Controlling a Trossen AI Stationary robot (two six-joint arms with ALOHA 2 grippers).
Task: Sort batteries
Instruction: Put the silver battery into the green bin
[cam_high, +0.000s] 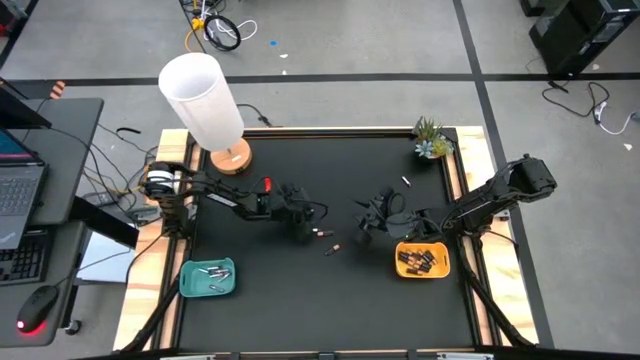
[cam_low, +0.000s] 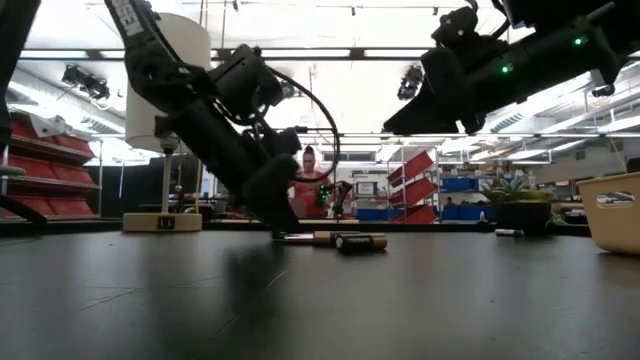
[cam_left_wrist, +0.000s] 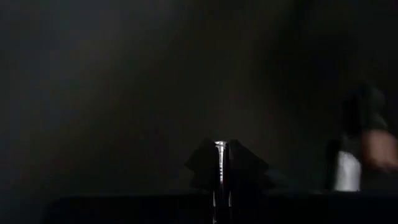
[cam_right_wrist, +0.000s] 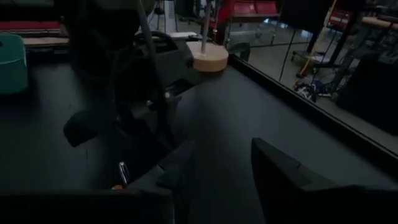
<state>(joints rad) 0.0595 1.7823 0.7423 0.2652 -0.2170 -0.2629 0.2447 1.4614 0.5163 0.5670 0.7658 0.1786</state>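
My left gripper (cam_high: 301, 231) is down at the table's middle, its fingers closed around a thin pale silvery battery (cam_left_wrist: 219, 145). Two loose batteries (cam_high: 323, 232) (cam_high: 331, 250) lie on the table just right of it; in the low view a dark one (cam_low: 360, 242) lies flat. My right gripper (cam_high: 368, 226) hovers open above the table, right of those batteries and left of the orange tray (cam_high: 422, 261) of dark batteries. A teal tray (cam_high: 207, 278) near the left front holds silvery batteries. Another battery (cam_high: 405, 182) lies near the plant. My left gripper pinches the silvery battery (cam_left_wrist: 219, 147) between its two fingers (cam_left_wrist: 239, 163). The fingers slant down from above and from the table's left, with their tips (cam_low: 276, 226) at table level. Whether the battery touches the tabletop, I cannot tell.
A white-shaded lamp on a round wooden base (cam_high: 231, 157) stands at the far left of the table. A small potted plant (cam_high: 431, 139) sits in the far right corner. The dark tabletop has raised black edges (cam_high: 467, 190). A person shows in the room beyond (cam_low: 312, 180).
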